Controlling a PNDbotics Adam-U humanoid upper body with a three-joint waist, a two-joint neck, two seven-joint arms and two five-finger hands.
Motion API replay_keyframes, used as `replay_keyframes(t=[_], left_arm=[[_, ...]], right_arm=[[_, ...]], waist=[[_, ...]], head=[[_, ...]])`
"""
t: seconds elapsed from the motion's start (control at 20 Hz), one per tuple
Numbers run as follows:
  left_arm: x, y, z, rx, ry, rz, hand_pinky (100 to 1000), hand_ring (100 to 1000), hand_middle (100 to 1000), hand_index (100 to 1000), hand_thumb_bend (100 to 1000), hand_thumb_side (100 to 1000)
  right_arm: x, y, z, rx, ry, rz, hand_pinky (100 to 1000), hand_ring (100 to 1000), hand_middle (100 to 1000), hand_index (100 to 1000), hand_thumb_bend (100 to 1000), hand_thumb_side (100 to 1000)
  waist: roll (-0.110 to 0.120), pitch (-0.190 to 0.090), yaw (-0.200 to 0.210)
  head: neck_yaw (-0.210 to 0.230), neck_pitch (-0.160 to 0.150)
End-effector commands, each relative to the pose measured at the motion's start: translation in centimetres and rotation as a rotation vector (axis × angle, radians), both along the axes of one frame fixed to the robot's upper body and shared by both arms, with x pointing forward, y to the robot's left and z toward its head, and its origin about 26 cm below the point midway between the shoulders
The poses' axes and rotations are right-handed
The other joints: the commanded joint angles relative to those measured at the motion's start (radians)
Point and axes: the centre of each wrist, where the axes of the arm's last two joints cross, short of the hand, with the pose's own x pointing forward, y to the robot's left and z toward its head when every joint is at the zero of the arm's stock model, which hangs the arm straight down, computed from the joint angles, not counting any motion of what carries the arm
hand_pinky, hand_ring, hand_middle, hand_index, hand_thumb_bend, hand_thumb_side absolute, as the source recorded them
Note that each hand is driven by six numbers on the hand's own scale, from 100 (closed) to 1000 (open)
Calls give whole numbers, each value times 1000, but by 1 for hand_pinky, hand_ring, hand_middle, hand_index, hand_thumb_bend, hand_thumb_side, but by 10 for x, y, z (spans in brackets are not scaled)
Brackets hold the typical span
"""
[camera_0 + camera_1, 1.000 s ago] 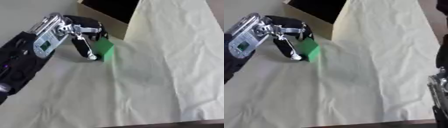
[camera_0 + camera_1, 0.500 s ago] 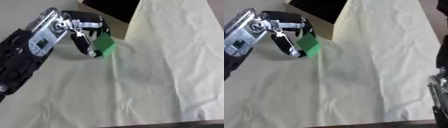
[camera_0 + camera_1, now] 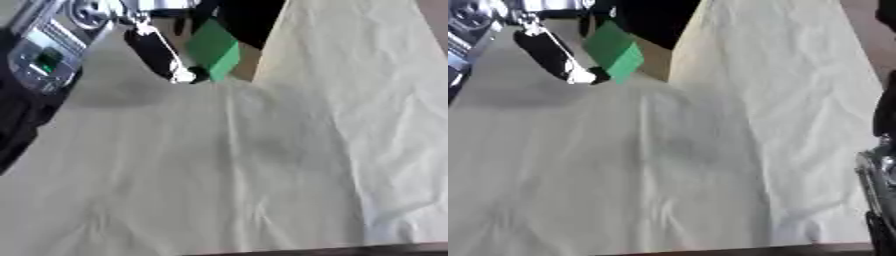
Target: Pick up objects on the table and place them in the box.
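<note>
Black left hand, silver joints

cloth: creased, matt | block: smooth green | box: cardboard

Cloth: pale cream, wrinkled, covers the table.
Table edge: dark strip showing below the cloth's near hem.

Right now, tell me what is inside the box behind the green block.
Only darkness shows inside the box. The green block, held by the left hand, and the hand's fingers cover part of the opening, so any contents cannot be seen.
</note>
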Motion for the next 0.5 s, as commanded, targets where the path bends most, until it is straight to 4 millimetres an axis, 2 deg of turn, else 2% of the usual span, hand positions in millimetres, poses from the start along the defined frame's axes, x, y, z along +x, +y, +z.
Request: replay_keyframes(t=[0.05, 0.25, 0.5], left_arm=[[-9, 7, 24, -58, -69, 22, 537, 611, 597, 631, 100, 125], [4, 8, 29, -135, -90, 76, 529, 598, 604, 636, 100, 140], [24, 8, 32, -215, -127, 131, 506, 561, 612, 645, 100, 143]], right_arm=[[-2, -3, 10, -28, -33, -1, 774, 740, 607, 829, 100, 866], [-1, -1, 13, -38, -45, 19, 775, 741, 608, 829, 100, 862], [0, 0, 18, -40, -61, 26, 774, 741, 608, 829, 100, 862]], waist=[[6, -28, -7], [11, -27, -35], [15, -11, -67]], head=[[11, -16], [46, -34], [80, -73]])
